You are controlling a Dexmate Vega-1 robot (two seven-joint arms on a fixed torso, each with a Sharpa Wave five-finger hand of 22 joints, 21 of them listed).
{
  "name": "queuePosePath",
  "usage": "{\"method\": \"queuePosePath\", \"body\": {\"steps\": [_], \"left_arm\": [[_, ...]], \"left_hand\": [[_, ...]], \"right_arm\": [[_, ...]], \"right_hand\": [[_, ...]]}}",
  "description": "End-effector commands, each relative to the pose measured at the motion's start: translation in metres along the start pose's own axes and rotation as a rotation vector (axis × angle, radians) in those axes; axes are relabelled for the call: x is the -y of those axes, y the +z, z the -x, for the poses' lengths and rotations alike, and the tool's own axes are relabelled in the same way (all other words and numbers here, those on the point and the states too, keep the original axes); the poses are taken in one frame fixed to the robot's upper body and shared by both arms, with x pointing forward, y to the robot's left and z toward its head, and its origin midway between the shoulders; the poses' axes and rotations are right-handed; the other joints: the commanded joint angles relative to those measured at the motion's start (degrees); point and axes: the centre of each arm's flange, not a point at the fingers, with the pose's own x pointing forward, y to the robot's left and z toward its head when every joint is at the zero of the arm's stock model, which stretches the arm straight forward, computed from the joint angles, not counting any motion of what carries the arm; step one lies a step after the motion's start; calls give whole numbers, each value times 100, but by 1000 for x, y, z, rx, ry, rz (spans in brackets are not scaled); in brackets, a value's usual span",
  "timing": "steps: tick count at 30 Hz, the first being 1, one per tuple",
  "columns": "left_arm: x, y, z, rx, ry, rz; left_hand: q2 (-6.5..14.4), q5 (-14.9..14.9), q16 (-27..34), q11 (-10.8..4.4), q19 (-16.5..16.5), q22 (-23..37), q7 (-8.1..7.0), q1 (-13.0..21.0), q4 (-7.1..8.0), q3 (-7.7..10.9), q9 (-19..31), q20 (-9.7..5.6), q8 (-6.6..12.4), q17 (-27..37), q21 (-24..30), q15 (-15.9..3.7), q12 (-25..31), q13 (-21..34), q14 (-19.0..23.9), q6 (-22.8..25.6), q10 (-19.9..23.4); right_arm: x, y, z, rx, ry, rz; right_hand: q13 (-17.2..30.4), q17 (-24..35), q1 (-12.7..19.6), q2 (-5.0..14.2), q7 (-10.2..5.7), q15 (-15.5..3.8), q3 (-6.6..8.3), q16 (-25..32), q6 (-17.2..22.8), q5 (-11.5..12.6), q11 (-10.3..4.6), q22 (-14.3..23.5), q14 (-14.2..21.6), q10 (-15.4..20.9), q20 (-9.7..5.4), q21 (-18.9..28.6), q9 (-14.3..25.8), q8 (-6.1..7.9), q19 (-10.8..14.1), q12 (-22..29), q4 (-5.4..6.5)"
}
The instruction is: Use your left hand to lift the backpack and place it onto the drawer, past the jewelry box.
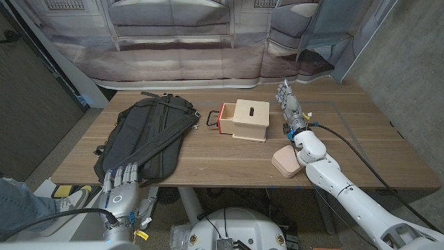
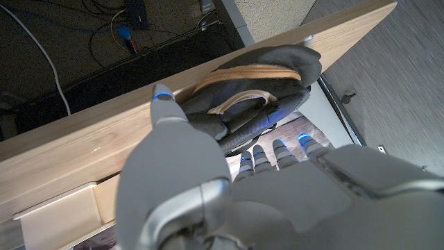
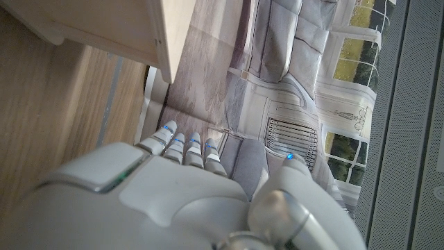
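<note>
A dark grey backpack [image 1: 149, 135] lies flat on the left part of the wooden table [image 1: 229, 163], its straps on top. The small wooden drawer box [image 1: 248, 119] stands in the middle with its drawer [image 1: 225, 118] pulled out toward the backpack. Nearer the front, a pink jewelry box [image 1: 286, 162] sits to the right of the drawer box. My left hand [image 1: 125, 184] is at the table's front edge, at the backpack's near end [image 2: 257, 83], with fingers apart and nothing in them. My right hand [image 1: 291, 104] stands beside the drawer box [image 3: 104, 28], fingers straight, holding nothing.
My right forearm [image 1: 326, 167] passes close beside the jewelry box. A person's leg in jeans [image 1: 14, 201] and a shoe [image 1: 69, 198] are at the table's front left corner. A printed backdrop [image 1: 194, 42] hangs behind the table.
</note>
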Motion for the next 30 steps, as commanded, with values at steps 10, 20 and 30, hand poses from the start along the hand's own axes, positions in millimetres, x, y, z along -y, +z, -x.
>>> {"method": "queuePosePath", "body": {"steps": [10,20,30], "left_arm": [[6,7,-21,-23,25,-89],[9,12,-29,-32,51,-120],[7,13,-34,-48,70,-153]], "left_hand": [[89,18,23,-55,-115,9,-20,19,41,-18,28,3,29,24,1,-49,22,16,-9,19,19],[117,24,28,-58,-131,9,-59,43,44,-15,29,21,36,22,-3,-65,37,17,17,64,76],[152,32,43,-111,-96,9,-90,100,37,-6,30,34,74,17,13,-99,65,18,87,207,182]], "right_arm": [[2,-6,4,-12,-27,-9],[2,-10,6,-22,-40,-19],[3,-12,7,-27,-48,-26]], "right_hand": [[20,25,70,13,-26,35,-20,-9,-12,2,22,32,11,44,-11,-12,13,-17,18,-24,-3],[20,26,70,17,-28,27,-26,-11,-11,1,17,33,6,41,-13,-12,13,-17,16,-26,-5],[20,26,70,20,-29,35,-33,-7,-14,0,15,33,17,38,-9,-12,13,-18,15,-27,-7]]}}
